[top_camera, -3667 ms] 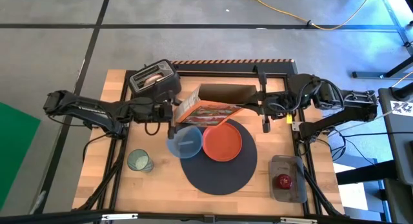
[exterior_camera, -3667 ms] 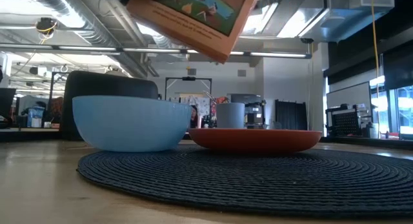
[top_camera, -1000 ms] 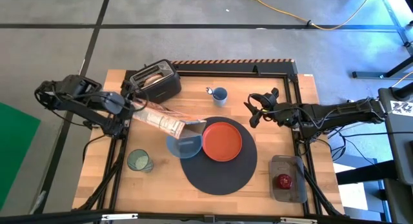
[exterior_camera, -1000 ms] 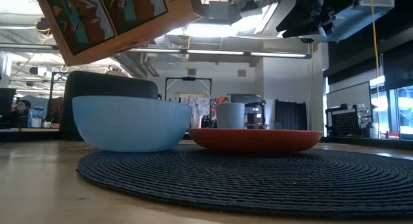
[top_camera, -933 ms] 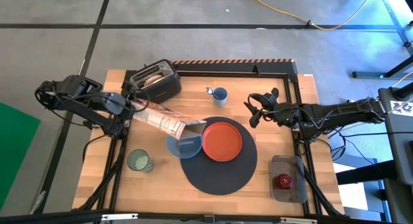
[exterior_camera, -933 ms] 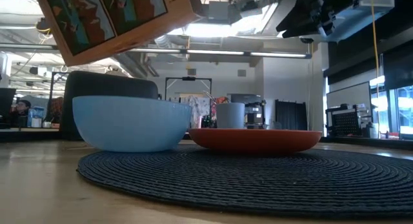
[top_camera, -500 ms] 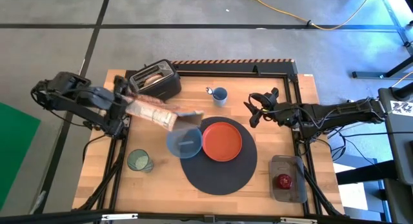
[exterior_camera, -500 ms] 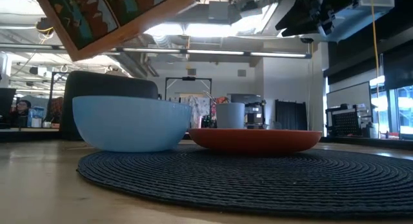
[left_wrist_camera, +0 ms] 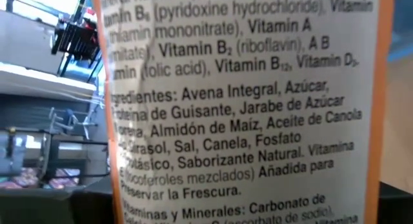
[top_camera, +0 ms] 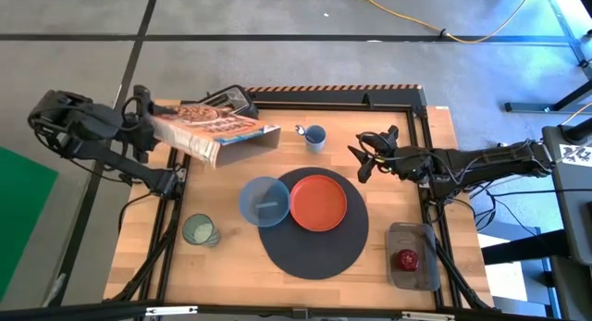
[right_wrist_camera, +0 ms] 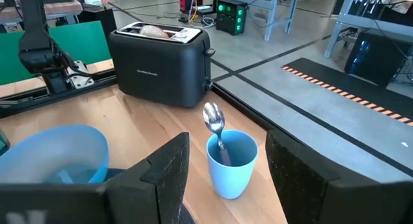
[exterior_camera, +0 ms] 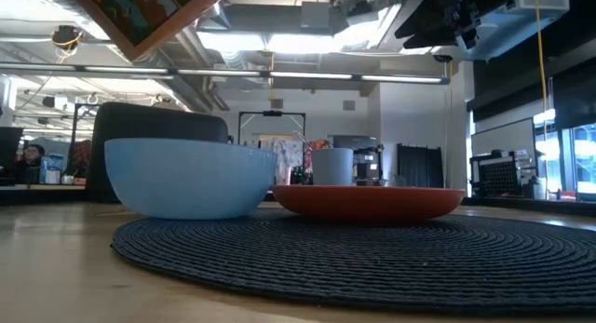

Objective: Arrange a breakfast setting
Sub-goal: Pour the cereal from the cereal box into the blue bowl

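Nearest to the front edge of the worktop (top_camera: 305,127), the red apple (top_camera: 406,259) lies in a small grey tray (top_camera: 413,275) on the right side, and the small green glass cup (top_camera: 198,230) stands on the left side; both are off the mat. Farther in, the dark-grey mat (top_camera: 313,252) carries the orange plate (top_camera: 318,203), and the translucent blue bowl (top_camera: 265,202) sits at the mat's left edge, touching or almost touching the plate. So I judge the centre of the setting as done.

Behind the mat, the spoon (right_wrist_camera: 215,126) stands in a small blue cup (right_wrist_camera: 231,161), not yet brought to the setting. The right end effector (top_camera: 363,157) hovers near this cup with its fingers (right_wrist_camera: 169,166) apart, and it holds nothing. At the far left corner the toast slice (right_wrist_camera: 157,31) is in the black toaster (right_wrist_camera: 161,64), so it waits too.

The left end effector (top_camera: 141,117) is at the far left edge, to the left of the toaster, and it grips the cereal box (top_camera: 215,131) raised in the air and nearly flat; how the jaws stand around the box I cannot see directly.

To my judgement, the apple, glass, spoon and toast are left to place.
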You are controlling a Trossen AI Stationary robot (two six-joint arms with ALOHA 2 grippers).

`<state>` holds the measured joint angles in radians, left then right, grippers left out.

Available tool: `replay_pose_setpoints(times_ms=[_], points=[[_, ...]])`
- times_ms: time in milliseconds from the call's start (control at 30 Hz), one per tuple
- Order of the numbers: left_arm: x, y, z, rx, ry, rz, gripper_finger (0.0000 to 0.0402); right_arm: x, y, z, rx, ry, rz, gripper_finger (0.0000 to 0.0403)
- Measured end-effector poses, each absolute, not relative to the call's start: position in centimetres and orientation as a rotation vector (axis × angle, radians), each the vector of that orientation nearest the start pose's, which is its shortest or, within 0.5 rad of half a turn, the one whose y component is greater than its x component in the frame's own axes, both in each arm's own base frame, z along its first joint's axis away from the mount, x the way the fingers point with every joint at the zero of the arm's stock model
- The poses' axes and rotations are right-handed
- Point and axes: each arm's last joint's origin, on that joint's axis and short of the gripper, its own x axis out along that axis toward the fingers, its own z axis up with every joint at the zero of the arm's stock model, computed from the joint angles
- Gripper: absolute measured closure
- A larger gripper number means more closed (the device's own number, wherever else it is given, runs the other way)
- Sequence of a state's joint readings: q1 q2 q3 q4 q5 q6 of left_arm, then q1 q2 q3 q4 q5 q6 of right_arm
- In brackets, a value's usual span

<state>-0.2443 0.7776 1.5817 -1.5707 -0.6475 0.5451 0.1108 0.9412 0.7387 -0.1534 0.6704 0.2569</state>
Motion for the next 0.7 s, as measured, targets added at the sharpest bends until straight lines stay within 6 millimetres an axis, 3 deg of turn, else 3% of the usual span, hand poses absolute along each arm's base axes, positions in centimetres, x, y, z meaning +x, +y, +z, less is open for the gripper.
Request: replay_pose_setpoints(times_ms=[400,700], points=[[4.3,0.7,42.3,0.876,0.887,0.132,0.0147,22.6,0.7,27.4,0.073,0.333,-0.616,0.021],[5.2,0.4,40.5,0.901,0.957,0.097,0.0147,23.0,0.6,27.0,0.057,0.342,-0.652,0.021]])
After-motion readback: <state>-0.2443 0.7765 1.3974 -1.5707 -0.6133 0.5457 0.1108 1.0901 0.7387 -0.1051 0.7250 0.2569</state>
